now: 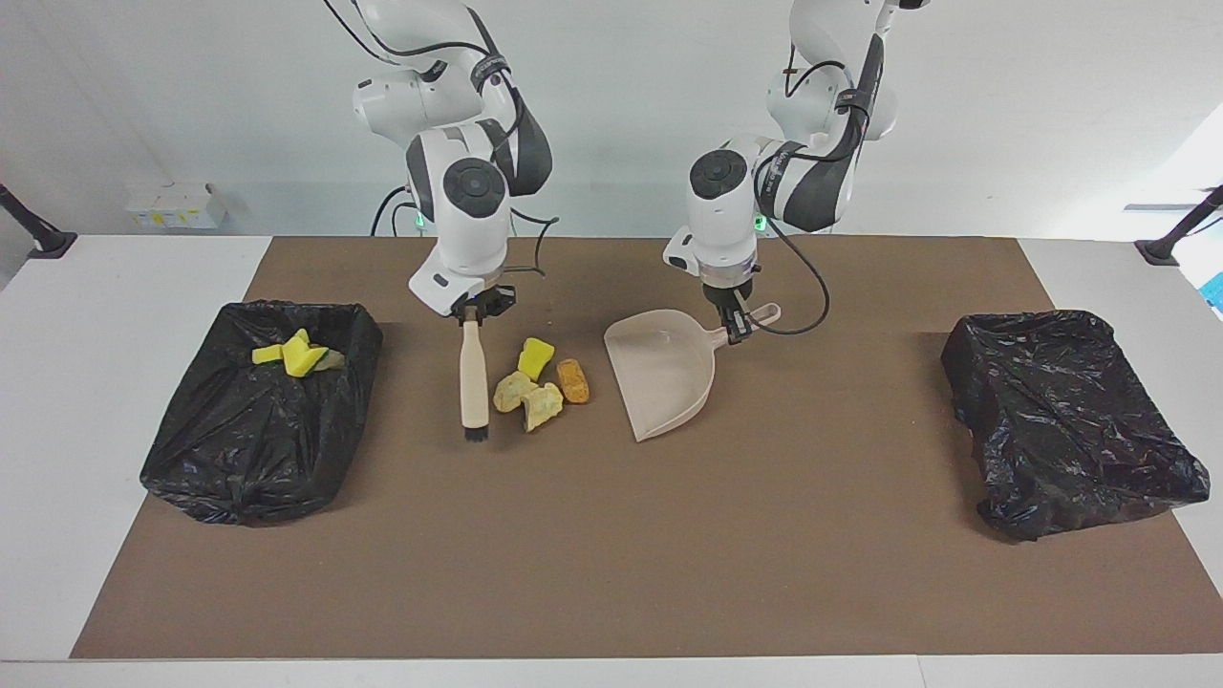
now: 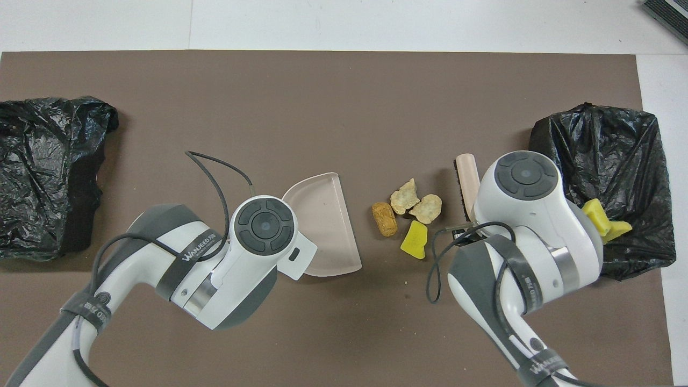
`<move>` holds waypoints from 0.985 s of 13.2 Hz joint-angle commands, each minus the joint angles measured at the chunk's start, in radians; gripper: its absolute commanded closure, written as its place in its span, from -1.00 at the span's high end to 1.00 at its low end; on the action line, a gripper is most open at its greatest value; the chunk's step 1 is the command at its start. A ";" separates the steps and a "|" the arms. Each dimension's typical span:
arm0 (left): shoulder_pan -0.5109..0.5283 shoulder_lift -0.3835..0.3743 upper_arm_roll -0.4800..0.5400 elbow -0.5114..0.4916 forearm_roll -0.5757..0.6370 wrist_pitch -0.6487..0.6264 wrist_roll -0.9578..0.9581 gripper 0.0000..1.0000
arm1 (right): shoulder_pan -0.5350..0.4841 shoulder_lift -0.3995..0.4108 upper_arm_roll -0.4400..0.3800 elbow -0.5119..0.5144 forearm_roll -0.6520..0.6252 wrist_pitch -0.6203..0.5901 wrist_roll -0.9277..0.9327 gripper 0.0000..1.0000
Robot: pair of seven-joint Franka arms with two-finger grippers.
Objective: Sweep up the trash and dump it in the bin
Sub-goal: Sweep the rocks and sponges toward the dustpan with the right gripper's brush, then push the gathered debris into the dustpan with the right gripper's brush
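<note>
A brown mat [image 1: 611, 573] covers the middle of the white counter [image 1: 57, 430], its bare stretch farthest from the robots lying closest to the facing camera. At the right arm's end of the mat sits a bin lined with a black bag [image 1: 258, 411]; yellow sponge scraps [image 1: 298, 355] lie inside it, toward the edge nearer the robots. A second black-bagged bin [image 1: 1065, 420] sits at the left arm's end.

Near the middle of the mat, four scraps of trash [image 1: 540, 382] cluster together: a yellow sponge chunk [image 2: 414, 240], two pale tan crumbly pieces [image 2: 416, 203] and an orange-brown lump [image 2: 385, 218]. They lie between the brush and the dustpan.

The right claw [image 1: 471, 311] is clamped on the top of the brush [image 1: 473, 382], whose pale handle runs away from the robots, its dark bristles on the mat beside the trash. The left claw [image 1: 738, 330] grips the handle of the beige dustpan [image 1: 664, 368], which rests on the mat with its open mouth toward the trash.
</note>
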 commanded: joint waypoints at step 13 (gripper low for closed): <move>-0.021 -0.025 0.009 -0.046 0.005 0.032 -0.001 -1.00 | 0.247 0.052 0.020 -0.058 0.227 0.210 0.146 -1.00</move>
